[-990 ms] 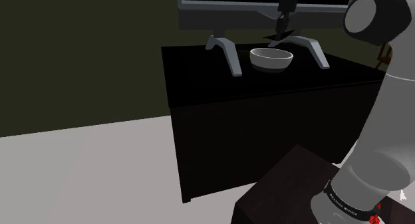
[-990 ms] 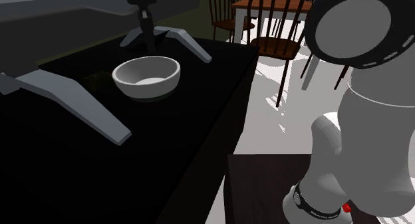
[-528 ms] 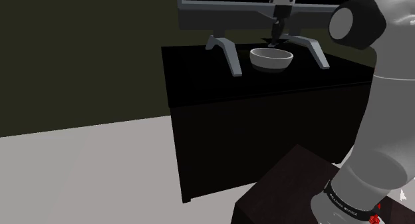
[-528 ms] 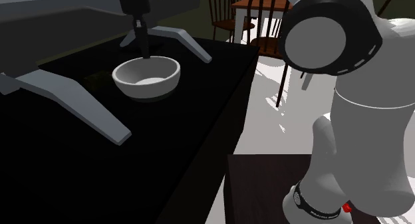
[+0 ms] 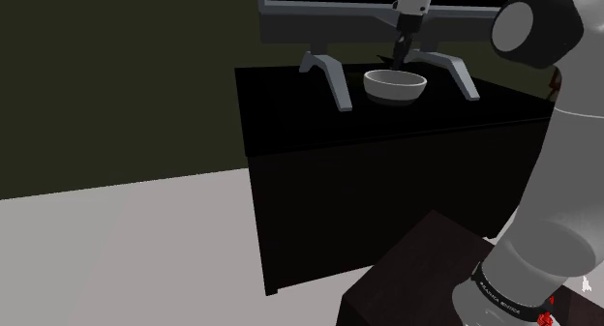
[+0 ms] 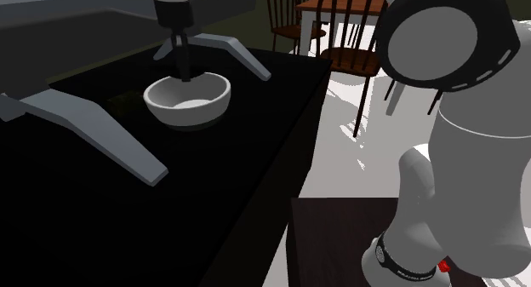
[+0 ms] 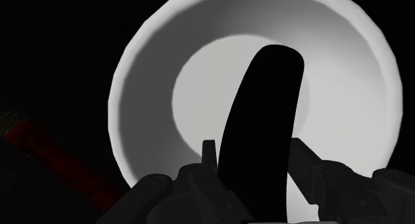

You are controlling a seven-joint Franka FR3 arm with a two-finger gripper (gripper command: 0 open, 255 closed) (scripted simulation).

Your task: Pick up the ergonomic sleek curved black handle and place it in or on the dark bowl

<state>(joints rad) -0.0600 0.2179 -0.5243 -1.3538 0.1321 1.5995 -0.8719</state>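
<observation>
- My fingers (image 6: 181,43) are closed most of the way, clamped on the upper part of the smooth, curved black handle (image 7: 261,123). It hangs lengthwise from between them, free end pointing away from me.
- Straight beyond the fingertips sits the round, pale grey bowl (image 7: 146,76). It looks light here, not dark. The handle's free end lies over its hollow, a little off the middle of the floor.
- I judge the carry done and the release in hand. The next move calls for a short drop so the tip is inside the rim, then spreading the fingers to let the handle slide in. Let go from too high and it could tip out over the rim.
- The wrist view shows how the handle lines up over the bowl. The other two views show its height instead: the tip is around rim level, and I cannot tell if it touches.
- The bowl stands on the black desk (image 5: 319,111). Off to one side of the fingers, the wrist view shows a dim red bar (image 7: 46,156) on it.
- Past the bowl are the grey splayed feet (image 6: 94,132) of a wide grey screen (image 5: 329,14).
- Farthest off, the second exterior view adds wooden chairs (image 6: 353,38).
</observation>
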